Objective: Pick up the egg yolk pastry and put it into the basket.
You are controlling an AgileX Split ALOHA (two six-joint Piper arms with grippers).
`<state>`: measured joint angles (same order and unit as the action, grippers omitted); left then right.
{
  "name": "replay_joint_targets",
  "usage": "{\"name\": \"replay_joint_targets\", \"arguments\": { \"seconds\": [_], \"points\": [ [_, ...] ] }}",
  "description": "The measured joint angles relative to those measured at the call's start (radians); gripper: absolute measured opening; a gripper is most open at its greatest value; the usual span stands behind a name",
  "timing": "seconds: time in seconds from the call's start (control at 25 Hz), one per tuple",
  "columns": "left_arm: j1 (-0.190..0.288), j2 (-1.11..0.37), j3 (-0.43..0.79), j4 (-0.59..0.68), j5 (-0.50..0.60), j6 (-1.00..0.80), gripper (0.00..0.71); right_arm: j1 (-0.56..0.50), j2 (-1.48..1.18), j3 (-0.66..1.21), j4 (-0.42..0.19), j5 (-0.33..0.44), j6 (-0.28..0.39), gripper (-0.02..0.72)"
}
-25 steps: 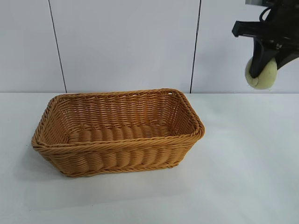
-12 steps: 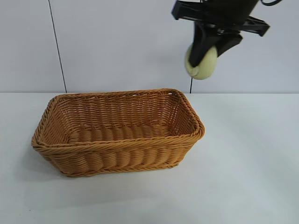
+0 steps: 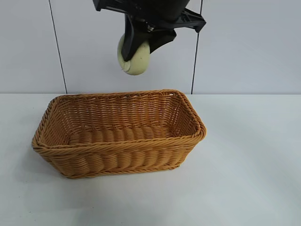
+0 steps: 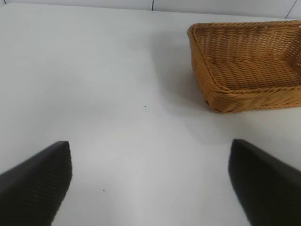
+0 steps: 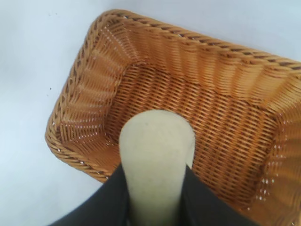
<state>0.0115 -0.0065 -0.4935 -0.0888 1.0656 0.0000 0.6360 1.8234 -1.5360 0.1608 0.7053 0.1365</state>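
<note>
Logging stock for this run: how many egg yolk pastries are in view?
1: the egg yolk pastry is held in the right gripper, above the basket. None lies inside the basket or on the table.

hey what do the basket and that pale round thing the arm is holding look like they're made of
Basket: woven wicker or a plastic imitation, orange-brown with a slight sheen; strands and a braided rim show. Which of the two, the look leaves open.
Egg yolk pastry: matte, smooth, pale cream surface, like dough or a moulded replica; nothing shows which. The right tool holds it above the basket.
</note>
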Motion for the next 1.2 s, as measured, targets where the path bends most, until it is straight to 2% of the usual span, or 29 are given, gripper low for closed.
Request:
{"name": "replay_joint_targets", "arguments": {
  "seconds": [0.32, 0.48, 0.56, 0.68, 0.84, 0.96, 1.12, 1.2],
  "points": [
    [0.0, 0.0, 0.0, 0.0, 0.0, 0.0, 0.696, 0.012, 0.192, 0.0, 0.01, -0.155, 0.005, 0.137],
    [0.0, 0.0, 0.0, 0.0, 0.0, 0.0, 0.696, 0.012, 0.279, 0.0, 0.01, -0.169, 0.005, 0.141],
    [0.0, 0.0, 0.0, 0.0, 0.0, 0.0, 0.696, 0.012, 0.307, 0.0, 0.01, -0.169, 0.005, 0.166],
    [0.0, 0.0, 0.0, 0.0, 0.0, 0.0, 0.696, 0.012, 0.318, 0.0, 0.01, -0.17, 0.005, 0.274],
    [0.0, 0.0, 0.0, 0.0, 0.0, 0.0, 0.696, 0.012, 0.315, -0.001, 0.004, -0.169, 0.001, 0.543],
    [0.0, 0.0, 0.0, 0.0, 0.0, 0.0, 0.696, 0.012, 0.316, -0.039, -0.033, -0.074, 0.008, 0.622],
    [0.0, 0.0, 0.0, 0.0, 0.0, 0.0, 0.696, 0.012, 0.316, -0.173, -0.148, 0.154, 0.046, 0.64],
    [0.0, 0.0, 0.0, 0.0, 0.0, 0.0, 0.696, 0.006, 0.316, -0.25, -0.17, 0.258, 0.051, 0.643]
  ]
}}
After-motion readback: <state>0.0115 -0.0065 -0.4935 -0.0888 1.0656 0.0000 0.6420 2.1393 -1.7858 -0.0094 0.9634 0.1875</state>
